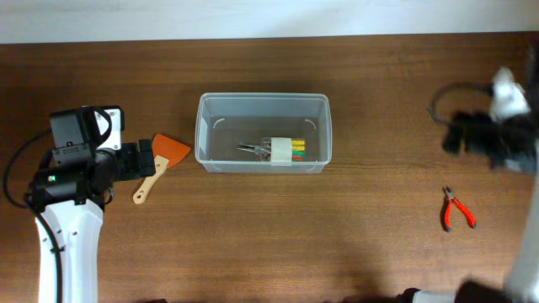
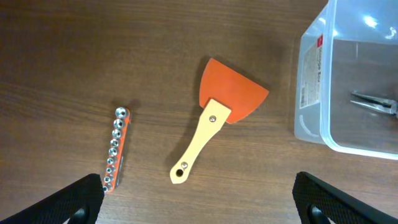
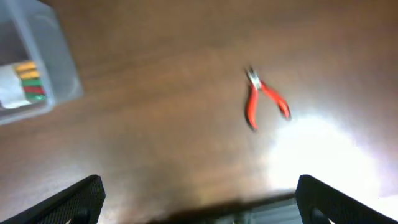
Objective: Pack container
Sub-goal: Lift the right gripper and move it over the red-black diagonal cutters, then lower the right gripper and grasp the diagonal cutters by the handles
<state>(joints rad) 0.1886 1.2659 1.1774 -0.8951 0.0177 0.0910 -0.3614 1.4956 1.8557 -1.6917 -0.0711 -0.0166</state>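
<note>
Near right lie red pliers (image 1: 457, 209), blurred before the right gripper (image 3: 199, 196), fingers wide apart. The left gripper (image 2: 199, 199), equally spread, looks down on an orange scraper (image 2: 217, 118) and a socket strip (image 2: 115, 146) hidden from overhead. Beyond, mid-table, sits the container (image 1: 202, 135), contents indistinct.

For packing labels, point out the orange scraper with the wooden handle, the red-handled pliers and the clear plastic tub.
Orange scraper with pale wooden handle (image 2: 233, 93): left wrist view, on the blade.
Red-handled pliers (image 3: 250, 106): right wrist view, on one handle.
Clear plastic tub (image 1: 261, 96): overhead view, on the far rim.
</note>
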